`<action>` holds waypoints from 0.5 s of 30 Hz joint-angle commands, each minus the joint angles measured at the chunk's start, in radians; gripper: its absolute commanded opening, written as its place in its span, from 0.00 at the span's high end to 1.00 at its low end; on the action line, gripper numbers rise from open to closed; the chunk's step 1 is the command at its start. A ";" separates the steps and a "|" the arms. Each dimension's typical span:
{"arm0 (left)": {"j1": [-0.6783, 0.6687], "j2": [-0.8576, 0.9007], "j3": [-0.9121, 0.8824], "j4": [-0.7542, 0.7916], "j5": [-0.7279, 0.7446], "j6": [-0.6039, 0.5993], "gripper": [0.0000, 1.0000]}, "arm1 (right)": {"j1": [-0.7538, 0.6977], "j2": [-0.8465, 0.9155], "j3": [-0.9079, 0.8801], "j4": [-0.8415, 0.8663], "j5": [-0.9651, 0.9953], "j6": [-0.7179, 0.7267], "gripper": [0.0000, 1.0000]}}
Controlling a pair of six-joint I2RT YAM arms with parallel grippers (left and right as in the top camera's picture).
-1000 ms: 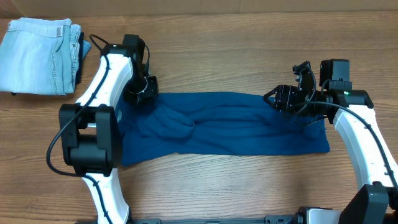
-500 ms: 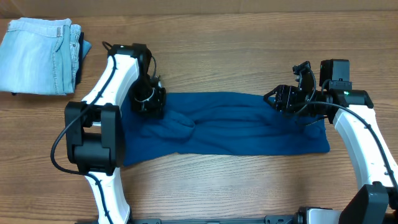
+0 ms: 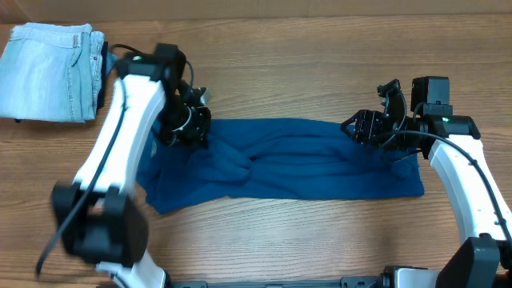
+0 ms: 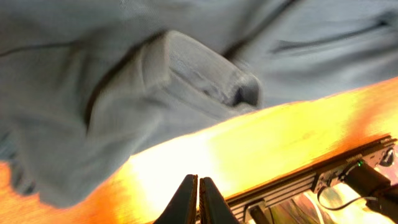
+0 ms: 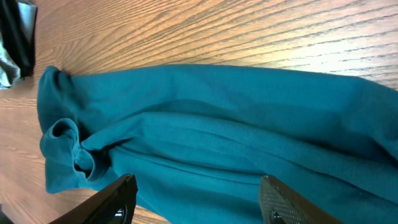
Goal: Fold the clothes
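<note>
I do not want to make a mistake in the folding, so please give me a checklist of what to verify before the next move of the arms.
1. Left gripper holding the shirt: not ok. It is shut, with no cloth between its fingertips.
2. Right gripper ready to grasp: ok. It is open above the shirt.
3. Right gripper touching the cloth: no.
4. Shirt lying flat: not ok. Creases bunch near the left gripper.
5. Jeans apart from the shirt: ok. They sit at the far left corner of the table.
6. Whole shirt on the table: ok.
</note>
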 commanded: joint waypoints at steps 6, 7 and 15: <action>-0.039 -0.117 -0.038 0.014 -0.335 -0.208 0.70 | 0.007 -0.001 0.015 -0.011 0.010 0.001 0.32; -0.039 -0.117 -0.068 0.045 -0.362 -0.209 0.69 | 0.007 -0.001 0.015 -0.014 0.010 0.001 0.29; -0.039 -0.111 -0.339 0.482 -0.281 0.068 0.41 | 0.007 -0.001 0.015 -0.013 0.010 0.001 0.27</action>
